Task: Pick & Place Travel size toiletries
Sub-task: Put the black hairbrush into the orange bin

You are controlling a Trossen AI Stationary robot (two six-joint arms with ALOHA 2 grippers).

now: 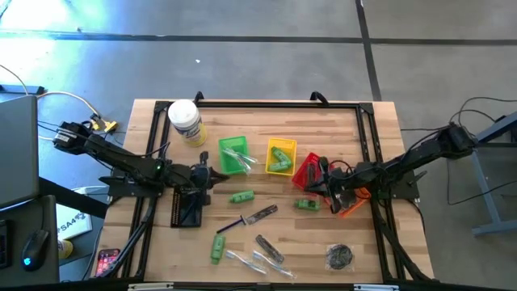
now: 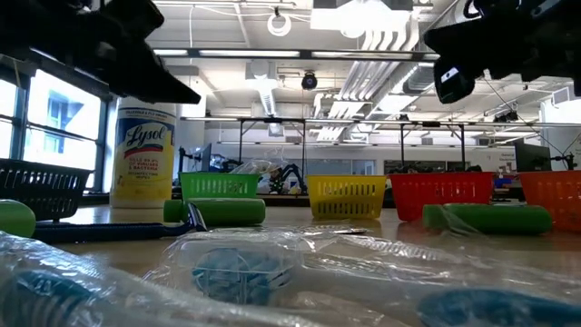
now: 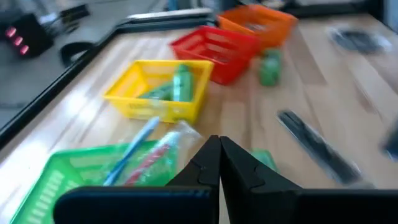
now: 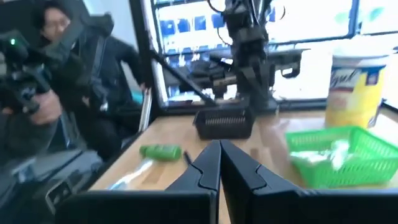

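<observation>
Both pairs of fingers are clenched on nothing, so no item is in hand and the step at hand looks like choosing and reaching for the next toiletry. In the high view the left gripper [image 1: 203, 171] hangs over the near side of the green basket [image 1: 234, 153], above the black basket [image 1: 187, 208], while the right gripper [image 1: 321, 183] sits beside the red basket [image 1: 308, 170], with the orange basket [image 1: 352, 204] under its arm. A clear packet lies in the green basket, green tubes lie in the yellow basket [image 1: 281, 156], and the loose toiletries are spread on the table [image 1: 355, 234]: a green tube [image 1: 241, 196], a second green tube [image 1: 306, 205], a third green tube [image 1: 217, 247], a dark razor stick [image 1: 252, 217], a grey piece [image 1: 270, 248], clear packets [image 1: 257, 261] and a round dark pouch [image 1: 339, 257]; the white jar [image 1: 187, 121] stands at the far corner. The low view shows the baskets in a row with green tubes lying in front and a packet close to the lens. In the left wrist view the closed tips [image 3: 219, 163] point past the green basket toward the yellow and red ones. In the right wrist view the shut tips [image 4: 219, 163] face the left arm, with a person beyond the table. The next move, I judge, calls for opening the jaws, lowering over a nearby tube and lining the fingers across its narrow width.
</observation>
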